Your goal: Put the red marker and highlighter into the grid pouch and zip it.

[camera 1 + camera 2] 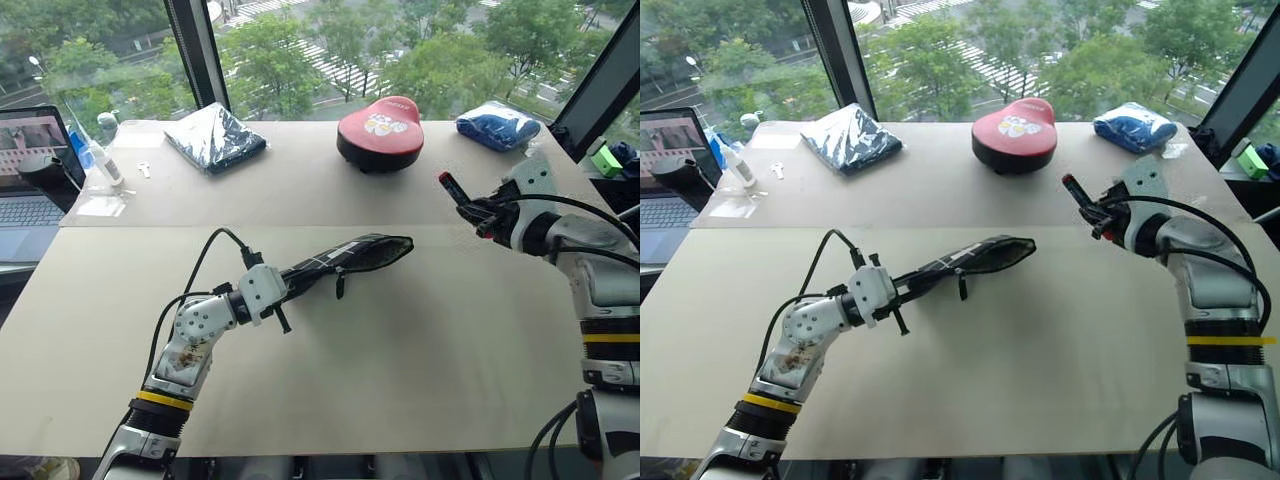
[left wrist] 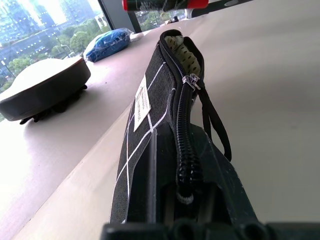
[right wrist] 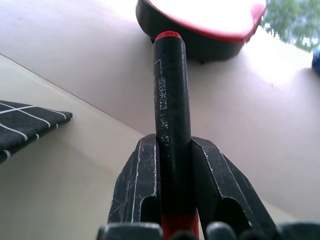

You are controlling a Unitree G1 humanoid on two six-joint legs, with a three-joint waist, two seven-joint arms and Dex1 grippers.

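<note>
My left gripper [image 1: 287, 280] is shut on one end of the grid pouch [image 1: 352, 254], holding it off the table with its open mouth pointing right. The white label and zipper pull cord of the grid pouch [image 2: 145, 115] face the left wrist camera. A pale yellow-green lining with dark dots shows inside the mouth. My right gripper [image 3: 172, 142] is shut on the red marker [image 3: 170, 90], a black barrel with a red end. The red marker [image 1: 450, 187] hangs above the table, to the right of the pouch's mouth and apart from it.
At the back of the table [image 1: 400, 350] lie a dark blue folded bag [image 1: 215, 138], a red and black case [image 1: 380, 130] and a blue bundle [image 1: 498, 125]. A laptop [image 1: 30, 180] and a small bottle [image 1: 105, 160] stand at the far left.
</note>
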